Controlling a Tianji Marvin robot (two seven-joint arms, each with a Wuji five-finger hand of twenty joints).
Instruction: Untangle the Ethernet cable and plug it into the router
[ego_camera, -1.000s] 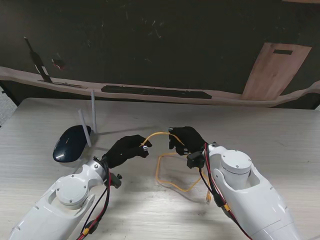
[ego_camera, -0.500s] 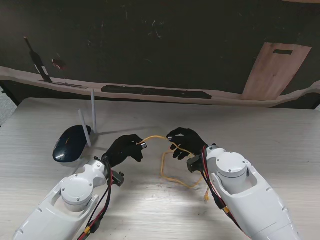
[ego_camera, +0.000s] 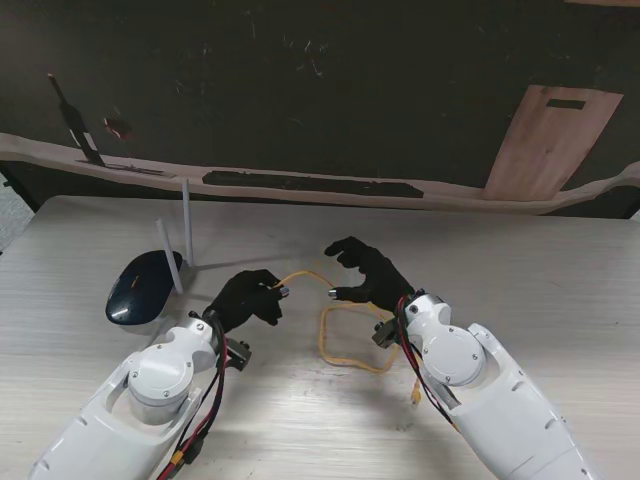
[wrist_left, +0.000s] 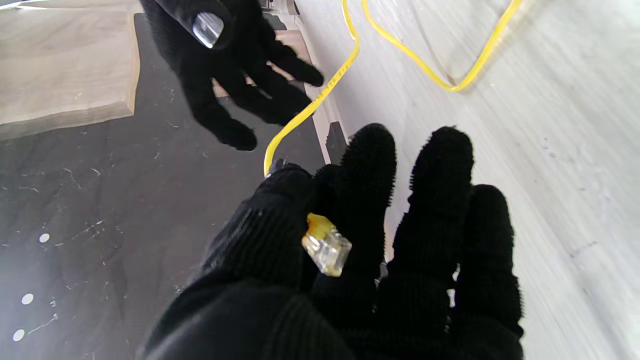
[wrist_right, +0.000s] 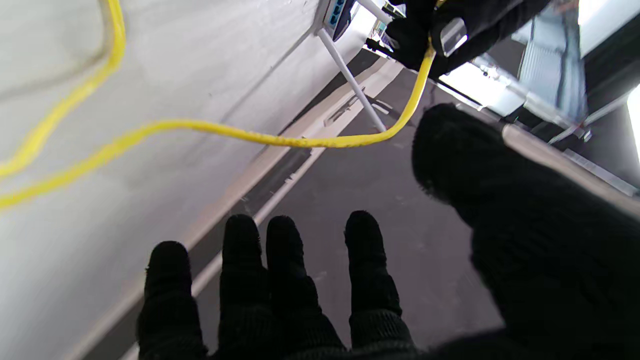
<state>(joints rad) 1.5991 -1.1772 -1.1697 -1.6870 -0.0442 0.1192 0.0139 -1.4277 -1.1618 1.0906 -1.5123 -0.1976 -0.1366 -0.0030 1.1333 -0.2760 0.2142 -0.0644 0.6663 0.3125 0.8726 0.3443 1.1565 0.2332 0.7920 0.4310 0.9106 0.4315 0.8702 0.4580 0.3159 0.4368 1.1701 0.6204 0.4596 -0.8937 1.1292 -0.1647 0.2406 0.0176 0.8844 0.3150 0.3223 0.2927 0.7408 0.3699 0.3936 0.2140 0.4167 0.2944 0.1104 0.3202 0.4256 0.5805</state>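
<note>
Left hand (ego_camera: 247, 297) pinches the yellow Ethernet cable (ego_camera: 345, 340) just behind its clear plug (wrist_left: 326, 246) w/ right hand (ego_camera: 365, 272) splayed, holding nothing; slack looped on table (ego_camera: 560, 280) btwn arms, so next likely: right hand grasps cable at left hand, then left lets go.

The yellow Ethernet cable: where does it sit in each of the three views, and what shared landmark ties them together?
Stand view: the cable loops on the table between the arms, one end rising to the left robot hand.
Left wrist view: the cable runs from that hand's fingers, its clear plug pinched there.
Right wrist view: the cable arcs past the open right robot hand.
Shared landmark: the left robot hand's grip.
</note>
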